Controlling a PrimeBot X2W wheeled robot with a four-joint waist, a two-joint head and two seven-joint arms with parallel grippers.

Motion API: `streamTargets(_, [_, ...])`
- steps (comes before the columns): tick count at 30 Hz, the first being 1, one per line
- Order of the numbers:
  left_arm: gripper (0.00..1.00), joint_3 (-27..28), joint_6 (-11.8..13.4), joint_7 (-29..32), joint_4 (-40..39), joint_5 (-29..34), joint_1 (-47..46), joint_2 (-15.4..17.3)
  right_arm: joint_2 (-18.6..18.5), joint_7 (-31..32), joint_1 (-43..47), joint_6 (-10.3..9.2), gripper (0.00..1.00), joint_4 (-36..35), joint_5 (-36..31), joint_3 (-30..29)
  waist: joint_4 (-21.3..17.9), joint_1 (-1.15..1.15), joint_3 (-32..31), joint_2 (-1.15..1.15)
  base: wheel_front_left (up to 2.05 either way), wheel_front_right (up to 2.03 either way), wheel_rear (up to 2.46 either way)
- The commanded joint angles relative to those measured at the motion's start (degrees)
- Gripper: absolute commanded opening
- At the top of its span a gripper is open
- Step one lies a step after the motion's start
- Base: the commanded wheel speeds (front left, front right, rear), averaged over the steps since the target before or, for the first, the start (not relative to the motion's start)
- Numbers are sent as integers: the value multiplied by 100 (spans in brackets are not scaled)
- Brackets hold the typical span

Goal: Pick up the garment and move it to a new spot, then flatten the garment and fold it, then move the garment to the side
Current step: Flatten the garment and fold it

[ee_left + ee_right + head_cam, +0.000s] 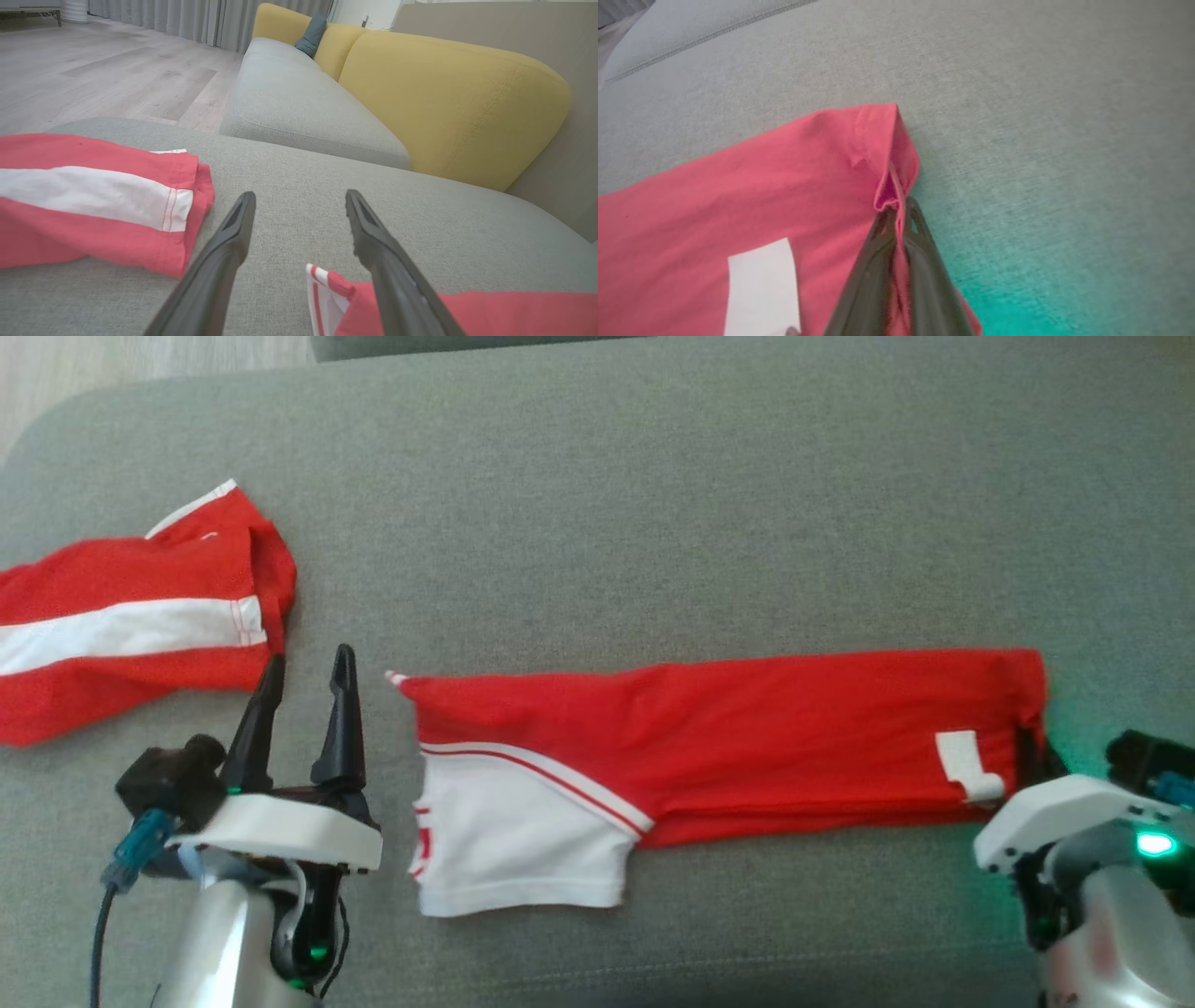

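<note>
Left gripper (310, 655) was found at the near left of the grey cushion (653, 504), its two dark fingers spread apart and empty, tips pointing to the far side. Left of those tips lay a second red-and-white piece (121, 625), loosely bunched, with a white band running along it. Its right edge sat close to the left finger; contact could not be confirmed. In the left wrist view the left gripper (300, 195) stood over bare cushion fabric, with that piece (93, 205) to its left and a wooden floor (93, 70) farther off. A yellow backrest (448, 102) rose at the far right of that view.

Right of the left gripper, and apart from it, began the garment (747, 737). It lay flat as a long red strip, running left to right across the near middle of the cushion. Its left end carried a white panel (513, 840) edged with red stripes, which reached nearer than the rest. Towards the right end a white label (966, 765) showed on the red cloth.

At the garment's right edge the right gripper (1027, 751) was recorded. The right wrist view showed this gripper (899, 212) with fingers pressed together on the hem, a small ridge of red cloth pinched between them. A green lamp (1155, 845) on that wrist tinted the cushion nearby.
</note>
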Motion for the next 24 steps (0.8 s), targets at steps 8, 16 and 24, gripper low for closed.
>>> streamTargets(8, [100,247,-53,-70,-162,60,-120,1,-419,182,-187,-5,0,-812,-1187,-1222,-44,0,-188,0,0,0,0])
streamTargets(16, [100,222,-61,-70,-128,-8,3,-18,-79,500,-440,-5,0,-1534,-1712,-1373,-97,0,-498,0,0,0,0])
streamTargets(24, [100,166,-92,-70,-61,-189,122,-24,-45,1227,-267,-5,0,-2070,26,202,-118,0,-775,0,0,0,0])
